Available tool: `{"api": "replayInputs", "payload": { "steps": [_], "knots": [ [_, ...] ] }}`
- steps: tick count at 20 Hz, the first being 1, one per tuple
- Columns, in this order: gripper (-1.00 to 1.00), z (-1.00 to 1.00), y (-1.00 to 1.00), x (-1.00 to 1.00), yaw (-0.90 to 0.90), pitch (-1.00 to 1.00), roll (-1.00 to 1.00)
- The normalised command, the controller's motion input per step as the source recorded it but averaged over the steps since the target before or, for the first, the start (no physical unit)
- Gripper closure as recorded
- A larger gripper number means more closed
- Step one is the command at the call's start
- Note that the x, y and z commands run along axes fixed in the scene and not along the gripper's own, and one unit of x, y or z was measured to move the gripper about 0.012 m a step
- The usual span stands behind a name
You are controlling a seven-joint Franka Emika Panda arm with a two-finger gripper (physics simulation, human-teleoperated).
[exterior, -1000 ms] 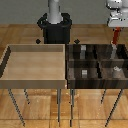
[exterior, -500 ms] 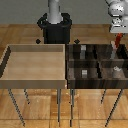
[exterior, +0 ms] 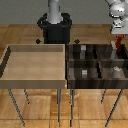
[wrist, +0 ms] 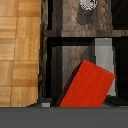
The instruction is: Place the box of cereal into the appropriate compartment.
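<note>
The box of cereal [exterior: 118,43] is a small red box hanging under my gripper [exterior: 119,36], which is shut on it, above the far cell at the exterior view's right of the dark-brown divided bin [exterior: 70,70]. In the wrist view the box of cereal [wrist: 88,85] shows tilted over the compartment [wrist: 64,55], where a pale grey upright block [wrist: 104,49] stands. My fingers are not clearly visible in the wrist view. The box hangs above the bin's walls, clear of them.
A large light-wood undivided tray [exterior: 35,80] stands at the exterior view's left, next to the divided bin. Other cells hold small grey pieces [exterior: 116,70] [exterior: 85,73]. A round grey piece [wrist: 87,4] lies in the neighbouring cell. The robot's black base [exterior: 55,27] is behind.
My gripper has come down a little with the box of cereal, closer to the far right cell of the divided bin. Nothing else has moved.
</note>
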Motion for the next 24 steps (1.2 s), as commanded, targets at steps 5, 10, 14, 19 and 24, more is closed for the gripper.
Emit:
{"api": "replayInputs", "payload": {
  "steps": [5, 10, 14, 19, 24],
  "knots": [
    [1.00, -0.80, 0.00, 0.00, 0.00, 0.00, 0.00],
    [1.00, -0.20, 0.00, 0.20, 0.00, 0.00, 0.00],
    [1.00, 0.00, -0.25, 0.50, 0.00, 0.00, 0.00],
    [1.00, -0.20, -0.80, 0.00, 0.00, 0.00, 0.00],
    [1.00, -1.00, 0.00, 0.00, 0.00, 0.00, 0.00]
  ]
}}
